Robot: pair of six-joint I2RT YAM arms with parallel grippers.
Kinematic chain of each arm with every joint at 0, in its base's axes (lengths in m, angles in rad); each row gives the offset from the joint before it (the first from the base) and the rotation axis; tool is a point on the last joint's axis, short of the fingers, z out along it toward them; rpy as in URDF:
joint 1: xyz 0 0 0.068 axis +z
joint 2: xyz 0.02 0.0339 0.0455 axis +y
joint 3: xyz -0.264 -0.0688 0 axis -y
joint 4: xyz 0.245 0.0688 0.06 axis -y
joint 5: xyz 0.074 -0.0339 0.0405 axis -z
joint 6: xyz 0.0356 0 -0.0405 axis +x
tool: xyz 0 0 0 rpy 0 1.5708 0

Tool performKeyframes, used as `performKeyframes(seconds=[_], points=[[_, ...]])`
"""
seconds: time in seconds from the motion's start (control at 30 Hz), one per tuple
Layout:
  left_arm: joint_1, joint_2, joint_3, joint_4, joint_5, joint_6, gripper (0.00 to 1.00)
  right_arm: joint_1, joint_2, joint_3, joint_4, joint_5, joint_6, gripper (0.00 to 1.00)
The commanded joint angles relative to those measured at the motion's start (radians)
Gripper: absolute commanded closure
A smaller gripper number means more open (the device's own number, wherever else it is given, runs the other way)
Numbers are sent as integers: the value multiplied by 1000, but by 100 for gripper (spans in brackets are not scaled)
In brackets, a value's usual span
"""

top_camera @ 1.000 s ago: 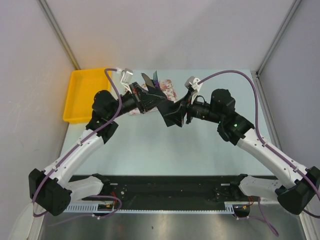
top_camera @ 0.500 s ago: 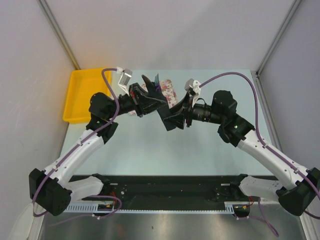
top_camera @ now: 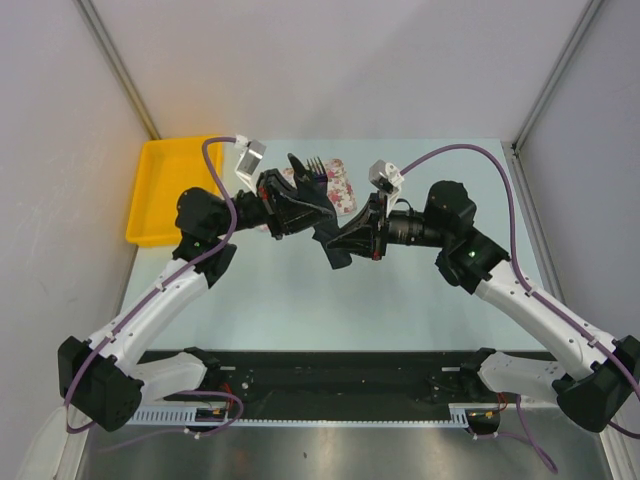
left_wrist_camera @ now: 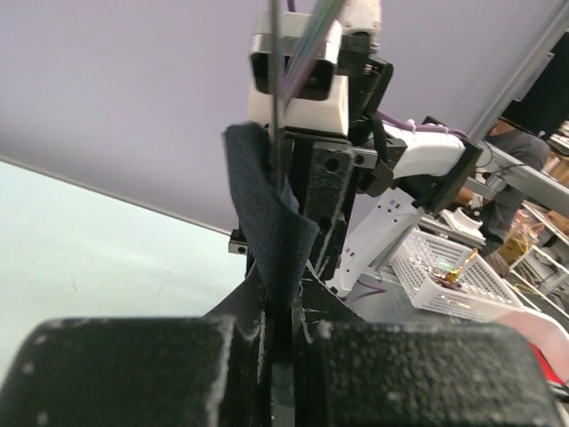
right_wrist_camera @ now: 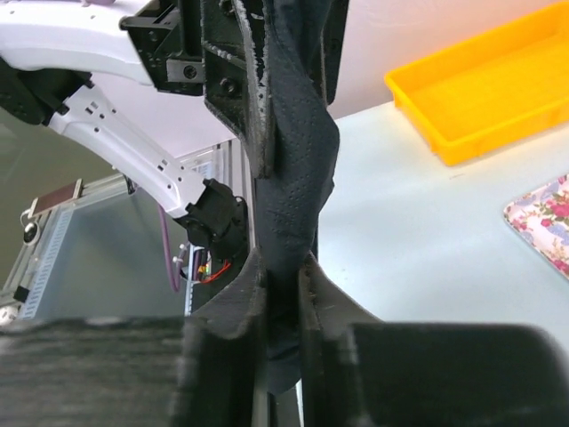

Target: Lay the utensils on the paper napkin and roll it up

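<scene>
Top view: a yellow plastic bin (top_camera: 172,192), shallow and rectangular, sits at 10 o'clock on the pale blue-green table (top_camera: 400,300). A pink-flowered rectangular tray (top_camera: 342,183) lies near 12 o'clock, partly hidden behind the arms; what it holds cannot be seen. Both arms meet mid-table, holding the paper napkin (top_camera: 327,225), a thin matte black sheet with a dotted embossed texture, bunched and raised off the table. The left gripper (top_camera: 303,205) is clamped on one end of it and the right gripper (top_camera: 338,246) on the other, at 5 o'clock from the left one. Slim fork (top_camera: 315,164) tines stick out of the napkin by the left gripper, pointing toward 12 o'clock. In both wrist views the padded fingers press together on the folded paper.
</scene>
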Motion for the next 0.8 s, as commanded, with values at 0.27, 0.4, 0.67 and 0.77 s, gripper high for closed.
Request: performKeyframes(seconds=[0.27, 0.4, 0.67, 0.77], points=[[-12, -28, 16, -53, -93, 43, 55, 3, -8, 39, 34, 63, 63, 100], [23, -47, 8, -143, -153, 67, 32, -15, -8, 45, 64, 71, 112, 100], [52, -50, -44, -163, -134, 41, 21, -37, -10, 46, 120, 58, 186, 100], [52, -36, -49, -133, -111, 1, 21, -37, -5, 48, 131, 61, 200, 100]])
